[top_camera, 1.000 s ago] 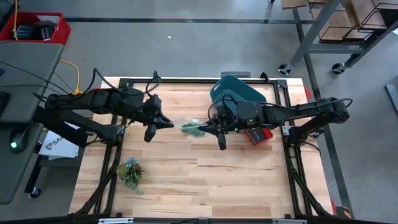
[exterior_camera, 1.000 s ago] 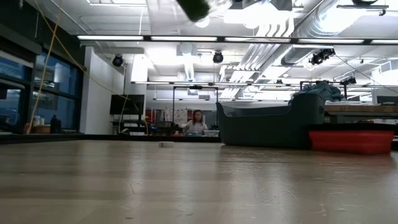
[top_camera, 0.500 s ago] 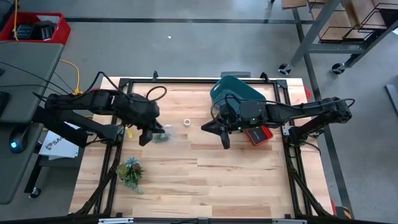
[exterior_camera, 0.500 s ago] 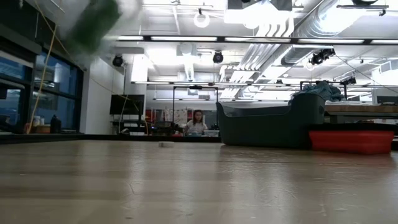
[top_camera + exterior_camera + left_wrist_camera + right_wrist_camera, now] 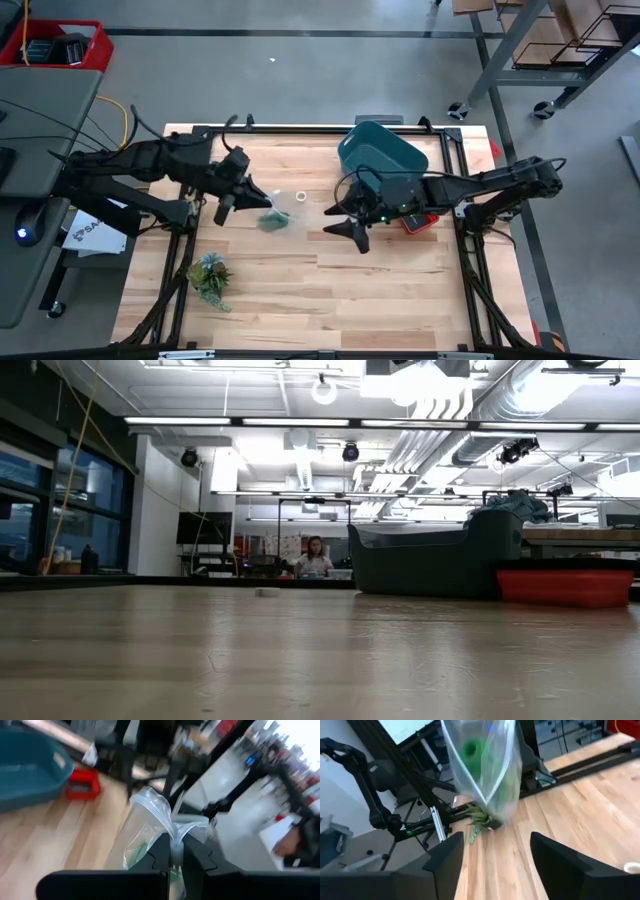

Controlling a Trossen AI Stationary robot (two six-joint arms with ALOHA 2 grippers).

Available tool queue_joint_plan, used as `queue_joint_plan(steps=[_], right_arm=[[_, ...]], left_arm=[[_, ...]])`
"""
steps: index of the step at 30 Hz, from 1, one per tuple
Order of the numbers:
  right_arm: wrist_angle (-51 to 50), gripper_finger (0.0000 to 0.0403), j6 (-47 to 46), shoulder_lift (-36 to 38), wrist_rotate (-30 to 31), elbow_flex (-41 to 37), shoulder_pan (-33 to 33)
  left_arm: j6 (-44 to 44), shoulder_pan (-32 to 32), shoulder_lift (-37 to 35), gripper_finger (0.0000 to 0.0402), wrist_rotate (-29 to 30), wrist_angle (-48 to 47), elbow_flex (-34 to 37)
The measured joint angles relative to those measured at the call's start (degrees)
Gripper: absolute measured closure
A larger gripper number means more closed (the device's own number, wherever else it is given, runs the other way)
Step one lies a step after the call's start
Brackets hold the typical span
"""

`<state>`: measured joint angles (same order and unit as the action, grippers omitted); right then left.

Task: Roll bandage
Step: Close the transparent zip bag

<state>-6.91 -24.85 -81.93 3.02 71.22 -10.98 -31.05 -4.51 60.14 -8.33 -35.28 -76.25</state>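
Observation:
The bandage (image 5: 472, 750) is a small bright green roll inside a clear plastic bag (image 5: 273, 221). The bag hangs over the table's left half, and my left gripper (image 5: 262, 200) is shut on it. The left wrist view shows the bag (image 5: 150, 820) bunched between the fingers, with green (image 5: 134, 856) showing through it. My right gripper (image 5: 345, 228) stands open right of centre, apart from the bag and pointing at it. In its wrist view its two fingers (image 5: 445, 865) stand wide with nothing between them. My left gripper pinches a gathered, crumpled part of the clear bag (image 5: 175, 834) between its two fingers. The fingers come from the table's left. The bag hangs from them, lifted clear of the table, with the green roll inside it.
A small white ring (image 5: 300, 197) lies on the table between the two grippers. A teal bin (image 5: 380, 150) stands at the far right, with a red box (image 5: 418, 220) beside it. A small leafy plant (image 5: 210, 275) sits near the front left. Bare wood stretches along the near side.
My left gripper has taken the bag over from my right gripper. My right gripper is no longer at the bag and has shifted slightly toward the near edge.

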Motion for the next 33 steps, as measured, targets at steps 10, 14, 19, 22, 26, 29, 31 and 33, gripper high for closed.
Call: queue_joint_plan(steps=[10, 14, 19, 22, 26, 29, 31, 33], right_arm=[[12.6, 0.0171, 4.9, -4.2, 4.0, -0.1, -0.4], [13.7, 0.0171, 6.1, -4.2, 4.5, -0.1, -0.4], [13.6, 0.0171, 8.4, -4.7, 8.1, -0.1, -0.8], [14.6, 0.0171, 8.9, -4.8, 9.7, -0.1, -0.8], [16.2, 0.0171, 9.7, -4.9, 9.8, -0.1, -0.8], [16.6, 0.0172, 10.7, -4.9, 9.2, -0.1, -0.8], [16.8, 0.0185, 10.4, -5.1, 10.5, -0.1, -0.8], [17.5, 0.0227, 10.3, -5.6, 12.4, -0.1, -0.9]], left_arm=[[-5.4, 0.6, -0.8, 0.0385, -0.3, 11.2, 0.0], [-6.4, 1.0, -1.2, 0.0385, 0.1, 11.8, 0.0], [-7.8, 1.6, -0.9, 0.0385, 0.4, 15.5, 0.0], [-7.9, 2.1, -0.8, 0.0385, 0.5, 15.9, 0.0], [-8.4, 3.0, -0.8, 0.0385, 1.2, 15.9, 0.0], [-8.8, 3.6, -0.3, 0.0385, 1.4, 15.9, 0.0], [-8.9, 3.9, 0.2, 0.0385, 1.5, 16.0, 0.0], [-8.9, 3.9, 0.9, 0.0385, 1.5, 15.9, 0.0]])
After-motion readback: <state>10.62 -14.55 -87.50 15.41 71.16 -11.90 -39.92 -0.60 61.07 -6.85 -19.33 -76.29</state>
